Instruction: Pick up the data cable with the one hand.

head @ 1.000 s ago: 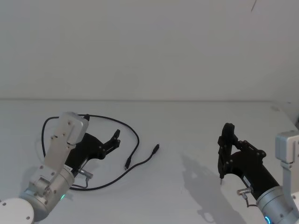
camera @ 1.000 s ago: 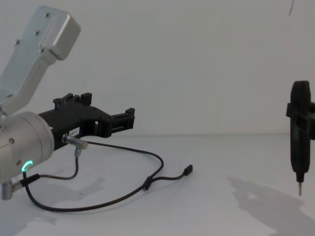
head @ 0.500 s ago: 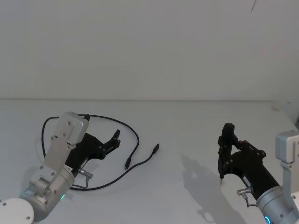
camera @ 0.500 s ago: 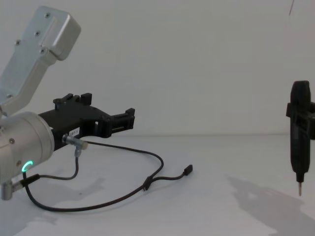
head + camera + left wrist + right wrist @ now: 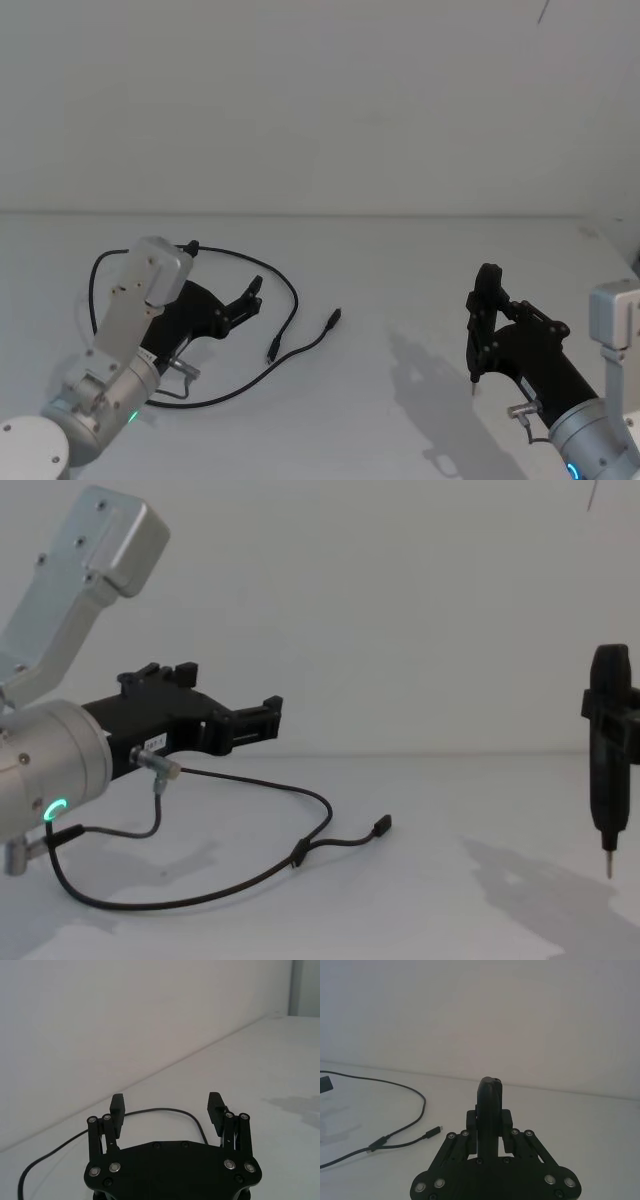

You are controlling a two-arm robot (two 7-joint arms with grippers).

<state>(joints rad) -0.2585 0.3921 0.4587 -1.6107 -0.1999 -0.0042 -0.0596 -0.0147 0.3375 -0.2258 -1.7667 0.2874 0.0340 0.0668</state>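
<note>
The likeliest failure is a close on nothing: the data cable is far thinner than the fingers and lies flat on the white tabletop, so a descent that stops short would shut above it, while one that goes too low would scrape the surface. A limp cord may also slide aside if a fingertip nudges it first. Another hazard is the robot's own wire (the one with the silver plug at the wrist), which hangs close to the cord at the lower left of the chest view and could be snagged or mistaken for it.

The left gripper hovers at the lower left of the head view, fingers spread wide with nothing between them, as its wrist view confirms. It sits inside the cable's loop, raised above the tabletop; the cord arcs just past its fingertips, then curves down to the sleeve and the plug end nearer frame centre. The right gripper is parked at the lower right, clamped on a pen-shaped tool
</note>
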